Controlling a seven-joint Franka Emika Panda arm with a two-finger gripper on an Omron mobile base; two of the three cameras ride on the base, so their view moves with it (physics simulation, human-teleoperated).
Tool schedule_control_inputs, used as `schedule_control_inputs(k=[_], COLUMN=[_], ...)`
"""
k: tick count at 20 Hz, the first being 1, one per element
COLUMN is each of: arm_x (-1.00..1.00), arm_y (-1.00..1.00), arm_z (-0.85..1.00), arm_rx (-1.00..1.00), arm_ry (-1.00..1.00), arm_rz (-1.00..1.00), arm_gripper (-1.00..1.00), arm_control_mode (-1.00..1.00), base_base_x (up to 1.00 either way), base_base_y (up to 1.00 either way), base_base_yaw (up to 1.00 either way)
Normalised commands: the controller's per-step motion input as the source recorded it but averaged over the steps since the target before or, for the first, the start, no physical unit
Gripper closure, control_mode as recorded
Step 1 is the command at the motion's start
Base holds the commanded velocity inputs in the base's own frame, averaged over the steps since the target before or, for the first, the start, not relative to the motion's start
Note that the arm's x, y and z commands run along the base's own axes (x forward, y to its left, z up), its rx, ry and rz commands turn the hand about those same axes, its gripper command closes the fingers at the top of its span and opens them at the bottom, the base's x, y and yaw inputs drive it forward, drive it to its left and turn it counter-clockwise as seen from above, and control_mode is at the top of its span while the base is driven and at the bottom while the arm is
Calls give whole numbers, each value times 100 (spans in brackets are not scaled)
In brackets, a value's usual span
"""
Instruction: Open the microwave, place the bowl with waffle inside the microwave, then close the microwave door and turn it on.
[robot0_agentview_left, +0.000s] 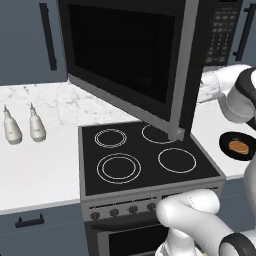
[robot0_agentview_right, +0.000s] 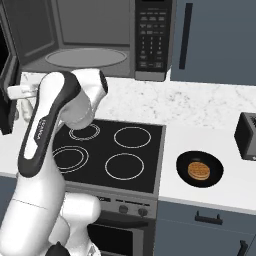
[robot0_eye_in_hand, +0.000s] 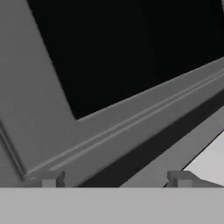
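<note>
Microwave door (robot0_agentview_left: 125, 60) swung open; end effector (robot0_eye_in_hand: 116, 178) released beside its frame. Next: push door wider open, then fetch bowl with waffle (robot0_agentview_right: 199, 169), at stove's (robot0_agentview_right: 107, 150) 3 o'clock.

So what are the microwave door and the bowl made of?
The microwave door looks like shiny black glass in a brushed grey metal frame, judging by its dark pane and matte grey edge. The bowl looks like smooth black ceramic or plastic; I can't tell which.

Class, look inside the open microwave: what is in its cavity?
Inside the microwave, a round grey turntable lies bare; the bowl with waffle sits on the counter. The cavity's left end is in view beside the turntable.
</note>
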Motion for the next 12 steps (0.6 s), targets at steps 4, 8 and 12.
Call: schedule_control_inputs(k=[4,8,12], arm_x=[-100,-54,3], arm_y=[100,89,4], arm_z=[27,1,0], arm_rx=[-21,-14,-1], arm_ry=[-48,-23,0], arm_rz=[19,3,-1], arm_gripper=[-100,-100,-100], arm_control_mode=[-100,-100,-100], base_base_x=[0,0,0], base_base_y=[0,0,0], base_base_yaw=[0,0,0])
